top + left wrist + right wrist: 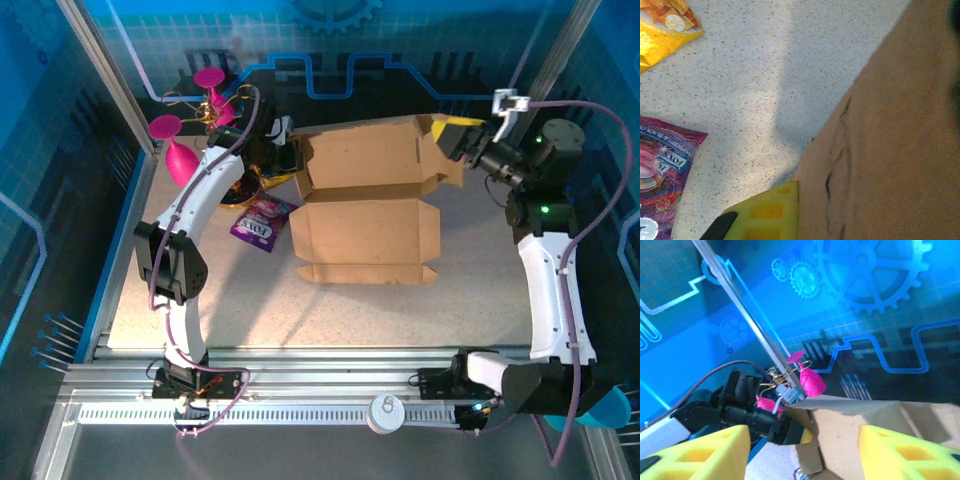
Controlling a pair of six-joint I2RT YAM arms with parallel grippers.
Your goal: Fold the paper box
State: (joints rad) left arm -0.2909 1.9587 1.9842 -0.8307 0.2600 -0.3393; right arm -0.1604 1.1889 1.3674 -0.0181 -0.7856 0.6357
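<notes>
your two arm bases sit closest, at the bottom of the top view: the left base (195,380) and the right base (500,380). past them is the speckled worktop (350,320). the paper box (365,200) lies on it toward the far side, between the two arms. it is plain brown and not closed up, and its flaps and tabs stick out. the left arm (205,195) reaches up to the box's left edge. the right fingers (455,130) are yellow and sit at the box's far right corner. a purple snack packet (262,222) lies just left of the box. some pink things (180,150) stand in the far left corner.

now your left wrist view. one of the left fingers (767,215) is right up against the brown box wall (890,140), touching it. the wall hides the other one. these fingers are clenched on the box's edge. the purple packet (662,175) lies on the worktop (765,75) to the left, and a yellow snack packet (662,30) sits in the top corner.

last, your right wrist view. the right fingers (900,450) are spread wide apart and let go, gripping nothing. the box (850,440) stands between and just past them. on its far side you can see the left fingers (807,436) at its edge, with the pink things (812,382) behind.
</notes>
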